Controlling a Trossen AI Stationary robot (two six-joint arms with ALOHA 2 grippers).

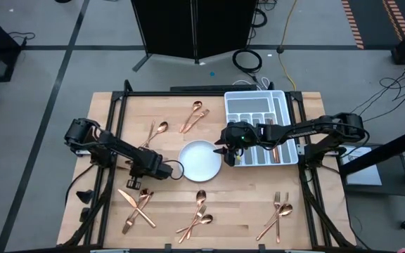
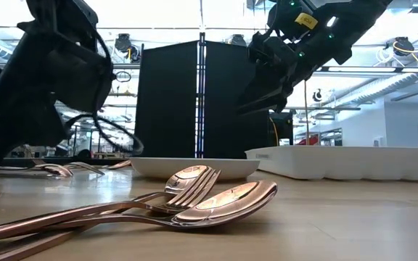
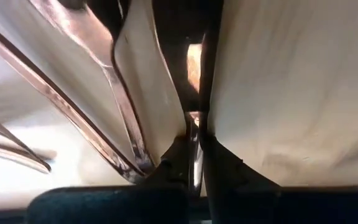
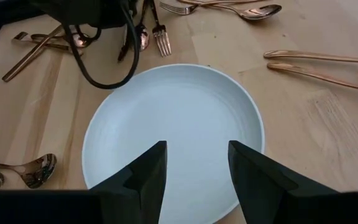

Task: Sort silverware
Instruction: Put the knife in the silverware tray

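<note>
Copper silverware lies in groups on the wooden table: a crossed heap (image 1: pixel 138 207) at the near left, a spoon (image 1: pixel 159 128) and a pair (image 1: pixel 194 116) at the far side, and more (image 1: pixel 199 214) (image 1: pixel 278 214) along the near edge. My left gripper (image 1: pixel 133 184) is down at the far end of the crossed heap, shut on one thin copper piece (image 3: pixel 194 121). My right gripper (image 4: pixel 194 162) hangs open over the right part of the round white plate (image 1: pixel 200 160), with nothing between its fingers. My left gripper pinches a slim copper piece (image 3: pixel 194 124) between its two fingers (image 3: pixel 219 162); it shows edge-on as a narrow shiny strip. The fingers come steeply from above. Which kind of piece it is, and whether it is off the table, I cannot tell.
The white divided tray (image 1: pixel 259 126) stands at the far right, just behind my right arm. A fork (image 4: pixel 161 38) lies between my left gripper and the plate. Other copper handles (image 3: pixel 104 99) lie close beside the held piece. Bare wood shows in the table's middle near strip.
</note>
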